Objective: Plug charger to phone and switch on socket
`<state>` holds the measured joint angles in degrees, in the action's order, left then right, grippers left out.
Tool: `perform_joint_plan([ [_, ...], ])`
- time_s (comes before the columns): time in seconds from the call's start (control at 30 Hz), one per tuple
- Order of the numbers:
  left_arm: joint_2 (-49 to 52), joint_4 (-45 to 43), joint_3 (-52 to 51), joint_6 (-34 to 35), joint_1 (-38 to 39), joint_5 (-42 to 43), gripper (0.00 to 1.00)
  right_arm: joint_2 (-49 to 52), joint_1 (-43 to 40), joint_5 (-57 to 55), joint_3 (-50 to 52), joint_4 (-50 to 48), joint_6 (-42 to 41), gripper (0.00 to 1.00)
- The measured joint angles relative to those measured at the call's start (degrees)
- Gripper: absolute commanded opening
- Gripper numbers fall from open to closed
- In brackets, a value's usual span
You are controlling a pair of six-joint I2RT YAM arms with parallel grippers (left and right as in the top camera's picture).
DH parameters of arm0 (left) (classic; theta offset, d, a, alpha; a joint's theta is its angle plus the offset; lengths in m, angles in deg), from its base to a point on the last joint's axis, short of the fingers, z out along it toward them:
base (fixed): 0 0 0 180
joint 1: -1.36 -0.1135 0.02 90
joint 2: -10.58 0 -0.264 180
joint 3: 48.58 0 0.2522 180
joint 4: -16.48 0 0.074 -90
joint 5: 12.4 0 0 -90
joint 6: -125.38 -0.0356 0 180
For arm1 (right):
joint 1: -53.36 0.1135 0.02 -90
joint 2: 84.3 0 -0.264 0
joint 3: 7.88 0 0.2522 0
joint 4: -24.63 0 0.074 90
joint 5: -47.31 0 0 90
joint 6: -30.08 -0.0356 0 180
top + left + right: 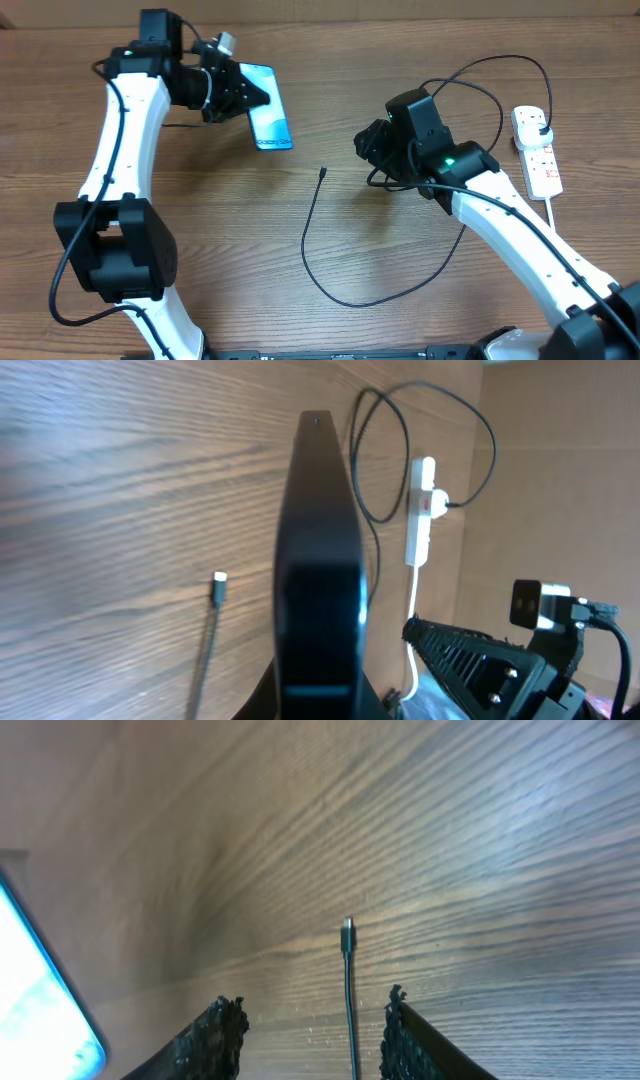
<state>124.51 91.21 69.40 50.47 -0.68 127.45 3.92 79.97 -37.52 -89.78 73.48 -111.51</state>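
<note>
My left gripper is shut on the phone and holds it tilted above the table, its blue screen facing up. In the left wrist view the phone shows edge-on between the fingers. The charger is a thin black cable lying in a loop, with its connector tip free on the wood. My right gripper is open. In the right wrist view the fingers straddle the cable just behind the tip. The socket lies at the far right with the white plug in it.
The socket's thick white cord runs toward the front right. The black cable arcs behind my right arm. The socket and my right arm also show in the left wrist view. The phone's corner shows at left.
</note>
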Motion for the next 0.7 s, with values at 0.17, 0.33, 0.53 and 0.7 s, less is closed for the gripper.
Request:
perform_joint_plan([
  [0.17, 0.0, 0.37, 0.0, 0.04, -3.61, -0.24, 0.04, 6.34, 0.0, 7.34, 0.0, -4.31, 1.68, 0.47],
  [0.33, 0.0, 0.76, 0.0, 1.86, -6.4, 1.14, 0.04, 12.24, 0.07, 12.28, 0.0, -5.07, 1.68, 0.47],
  [0.53, 0.0, 1.22, 0.0, 2.75, -6.84, 2.08, 0.04, 17.73, 1.2, 14.36, 0.0, -7.28, 1.68, 0.47],
  [0.7, 0.0, 1.62, 0.0, 2.82, -6.84, 2.25, 0.04, 19.47, 2.84, 14.91, 0.0, -9.33, 1.68, 0.47],
])
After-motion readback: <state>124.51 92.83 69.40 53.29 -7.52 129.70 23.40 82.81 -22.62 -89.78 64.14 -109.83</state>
